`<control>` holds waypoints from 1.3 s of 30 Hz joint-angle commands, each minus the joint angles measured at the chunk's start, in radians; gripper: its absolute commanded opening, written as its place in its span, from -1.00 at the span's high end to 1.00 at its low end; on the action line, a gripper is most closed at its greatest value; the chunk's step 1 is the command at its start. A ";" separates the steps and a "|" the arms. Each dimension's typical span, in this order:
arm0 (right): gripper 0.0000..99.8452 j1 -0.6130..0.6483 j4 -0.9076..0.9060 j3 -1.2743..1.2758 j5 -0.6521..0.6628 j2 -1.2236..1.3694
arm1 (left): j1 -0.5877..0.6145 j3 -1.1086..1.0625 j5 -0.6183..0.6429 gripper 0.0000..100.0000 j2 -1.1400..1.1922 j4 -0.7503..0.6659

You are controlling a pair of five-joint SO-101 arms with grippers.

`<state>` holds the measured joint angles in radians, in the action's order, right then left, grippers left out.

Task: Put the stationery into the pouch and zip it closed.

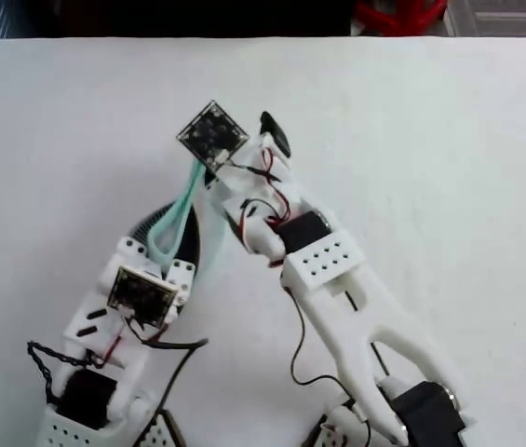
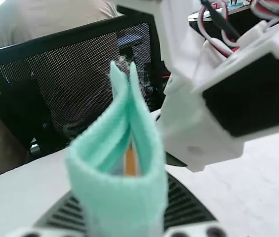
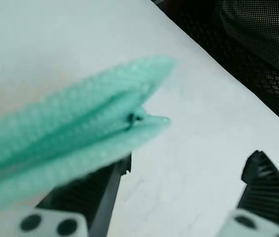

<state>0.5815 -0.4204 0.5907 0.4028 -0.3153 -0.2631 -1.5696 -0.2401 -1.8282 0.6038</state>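
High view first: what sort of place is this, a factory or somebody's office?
Probably an office or small lab, not a factory: a plain white table, a black mesh office chair beyond it, and a small arm with bare wiring beside a green pouch.

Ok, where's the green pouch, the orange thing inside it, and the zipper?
pouch (image 2: 114, 197): left wrist view, on its fuzzy green near end.
orange thing (image 2: 130, 160): left wrist view, on the strip peeking from the open slit.
zipper (image 3: 134, 118): right wrist view, on the small dark pull near the pouch's tip.
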 commanded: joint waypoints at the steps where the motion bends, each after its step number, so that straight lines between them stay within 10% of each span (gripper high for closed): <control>1: 0.28 0.012 0.018 -0.011 -0.008 -0.030 | 0.008 -0.046 -0.008 0.92 0.004 -0.002; 22: 0.28 -0.070 0.297 -0.153 -0.008 0.407 | 0.008 -0.048 -0.009 0.92 0.004 -0.002; 39: 0.28 -0.110 0.099 0.272 0.000 -0.173 | 0.013 -0.058 -0.012 0.92 0.004 -0.018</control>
<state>0.4588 -0.2977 0.8424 0.4028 -0.3905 -0.2631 -1.5727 -0.2401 -1.8282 0.5992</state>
